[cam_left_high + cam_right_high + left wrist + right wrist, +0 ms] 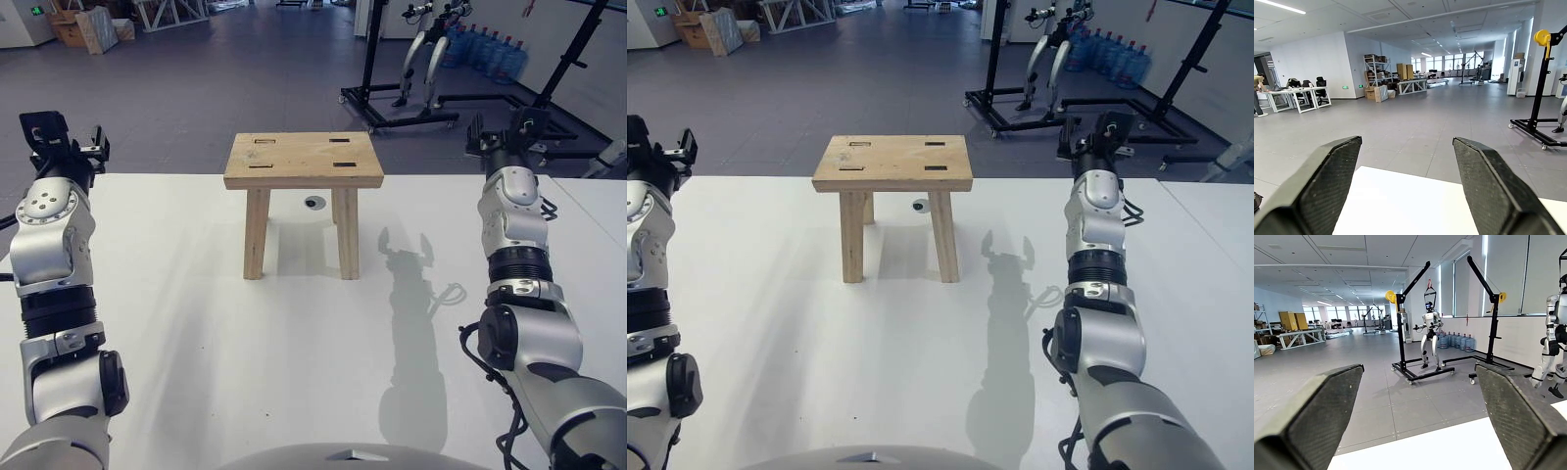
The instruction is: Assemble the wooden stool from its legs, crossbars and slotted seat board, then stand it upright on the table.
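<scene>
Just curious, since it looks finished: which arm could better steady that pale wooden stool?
Right, narrowly: the right gripper hangs slightly nearer the pale wooden stool than the left gripper; both are open.

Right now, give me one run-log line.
stool: assembled, upright on table | left gripper: open, empty | right gripper: open, empty | both apart from stool | task: looks done

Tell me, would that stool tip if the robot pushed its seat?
Probably stiff: the stool looks like solid wood. A push at the seat might tip it, since its legs are tall and close together. Pushed low down, it would likely slide on the smooth table.
</scene>
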Controlling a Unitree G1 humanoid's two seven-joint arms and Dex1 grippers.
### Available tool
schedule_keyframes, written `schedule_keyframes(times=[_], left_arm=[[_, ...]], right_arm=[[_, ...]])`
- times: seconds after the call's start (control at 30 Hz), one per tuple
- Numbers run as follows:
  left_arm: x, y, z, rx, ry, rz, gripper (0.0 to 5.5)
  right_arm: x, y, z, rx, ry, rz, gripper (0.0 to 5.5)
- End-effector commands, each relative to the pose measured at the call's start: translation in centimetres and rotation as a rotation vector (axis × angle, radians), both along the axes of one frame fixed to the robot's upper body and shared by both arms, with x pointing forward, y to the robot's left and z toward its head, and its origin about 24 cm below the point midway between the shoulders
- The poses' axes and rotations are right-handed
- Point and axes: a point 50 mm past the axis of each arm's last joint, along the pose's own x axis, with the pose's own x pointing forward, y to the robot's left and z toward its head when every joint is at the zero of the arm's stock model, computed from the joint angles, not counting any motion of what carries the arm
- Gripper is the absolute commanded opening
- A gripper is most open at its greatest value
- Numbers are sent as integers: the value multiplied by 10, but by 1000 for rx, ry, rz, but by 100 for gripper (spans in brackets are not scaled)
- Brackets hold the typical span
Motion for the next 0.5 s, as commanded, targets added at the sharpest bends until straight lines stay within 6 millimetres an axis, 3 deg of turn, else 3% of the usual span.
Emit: schedule_keyframes(times=[0.03, 0.5], left_arm=[[4, -5, 5, 6, -15, -13, 341], [5, -7, 5, 14, -21, -13, 341]], right_arm=[[2, 3, 3, 2, -14, 2, 420], [3, 7, 3, 4, -17, 10, 420]])
